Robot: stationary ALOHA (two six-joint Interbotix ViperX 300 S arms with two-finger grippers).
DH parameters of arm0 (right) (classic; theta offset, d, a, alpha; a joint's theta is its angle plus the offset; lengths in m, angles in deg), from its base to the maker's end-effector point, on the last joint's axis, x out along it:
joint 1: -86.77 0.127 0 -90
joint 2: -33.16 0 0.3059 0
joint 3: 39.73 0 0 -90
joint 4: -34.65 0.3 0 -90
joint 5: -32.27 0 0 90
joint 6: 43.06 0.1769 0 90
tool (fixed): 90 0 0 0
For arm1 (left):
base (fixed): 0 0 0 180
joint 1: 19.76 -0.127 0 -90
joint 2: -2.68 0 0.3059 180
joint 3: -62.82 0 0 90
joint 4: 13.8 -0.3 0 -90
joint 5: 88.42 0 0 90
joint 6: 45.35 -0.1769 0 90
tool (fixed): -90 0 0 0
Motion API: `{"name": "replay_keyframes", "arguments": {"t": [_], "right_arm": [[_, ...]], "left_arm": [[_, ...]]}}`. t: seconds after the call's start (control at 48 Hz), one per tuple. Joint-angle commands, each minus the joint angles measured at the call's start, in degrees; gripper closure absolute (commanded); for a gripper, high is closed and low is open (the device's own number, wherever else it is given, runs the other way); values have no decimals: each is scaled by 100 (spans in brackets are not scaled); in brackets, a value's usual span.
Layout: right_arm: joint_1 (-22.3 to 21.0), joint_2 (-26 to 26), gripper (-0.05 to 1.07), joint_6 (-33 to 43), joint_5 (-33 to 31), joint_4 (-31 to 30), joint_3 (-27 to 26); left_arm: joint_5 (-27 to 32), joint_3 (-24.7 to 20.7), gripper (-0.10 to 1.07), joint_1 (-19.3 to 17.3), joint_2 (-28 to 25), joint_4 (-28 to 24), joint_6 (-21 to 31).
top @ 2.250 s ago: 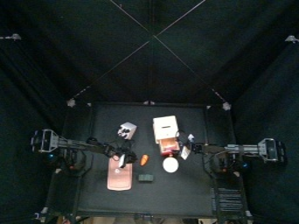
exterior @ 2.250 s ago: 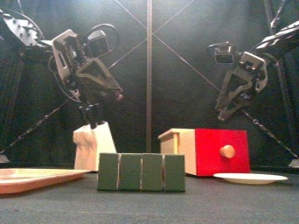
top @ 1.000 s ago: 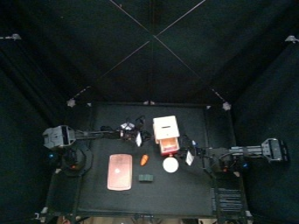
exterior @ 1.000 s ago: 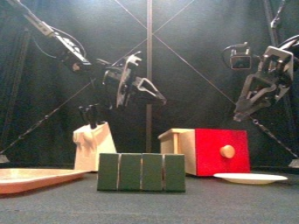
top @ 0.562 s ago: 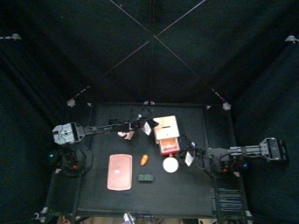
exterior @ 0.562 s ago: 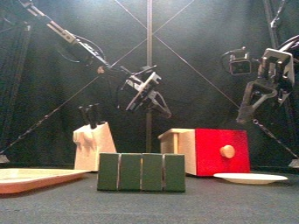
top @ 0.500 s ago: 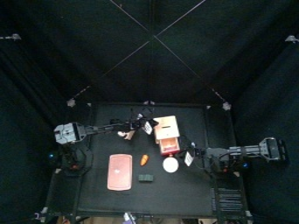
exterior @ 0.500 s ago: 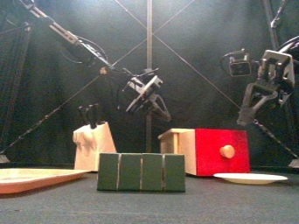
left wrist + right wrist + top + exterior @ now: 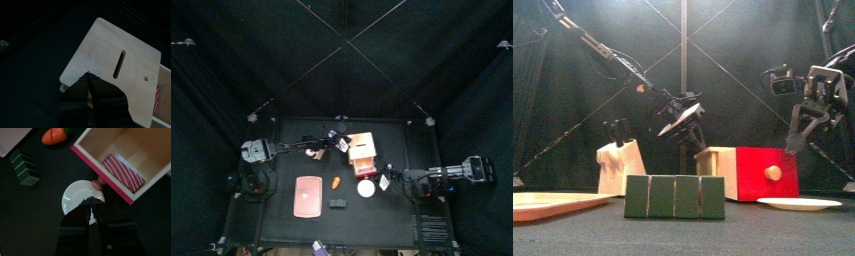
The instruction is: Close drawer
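The drawer has a red front with a round knob and stands pulled out of the tan cabinet, toward the table's front. In the right wrist view the drawer holds a pink striped item. My left gripper hangs above the cabinet's back left part. The left wrist view looks down on the slotted cabinet top, and the gripper has its jaws a narrow gap apart, with nothing between them. My right gripper hovers over the white plate, just in front of the knob, jaws close together and holding nothing.
A green block stands at the table's front. A knife block is at the left, beside a pink slab. An orange toy lies between the slab and the plate.
My left arm has reached right, from the table's left side to above the cabinet. The right gripper's jaws have narrowed and it has shifted slightly.
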Motion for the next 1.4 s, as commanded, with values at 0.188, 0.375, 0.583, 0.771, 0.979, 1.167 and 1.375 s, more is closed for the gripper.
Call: {"name": "replay_keyframes", "arguments": {"t": [0.188,0.375,0.583,0.771,0.979,1.167,1.375], "right_arm": [[-9,-9,51,-18,9,0,-158],[-35,35,51,-18,9,-9,-193],[-123,149,51,-18,0,-35,-237],[-369,299,51,-18,0,-97,-343],[-545,483,51,-18,0,-229,-501],[-747,563,51,-18,0,-290,-642],[-984,563,51,-26,0,-343,-712]], "left_arm": [[167,-149,61,18,79,-9,-9],[176,-149,61,18,26,0,-9],[185,-132,61,26,18,0,-9],[185,-132,61,18,18,0,-9],[185,-132,61,18,18,9,-9],[176,-132,61,18,18,9,-9],[176,-149,61,18,18,9,-9]]}}
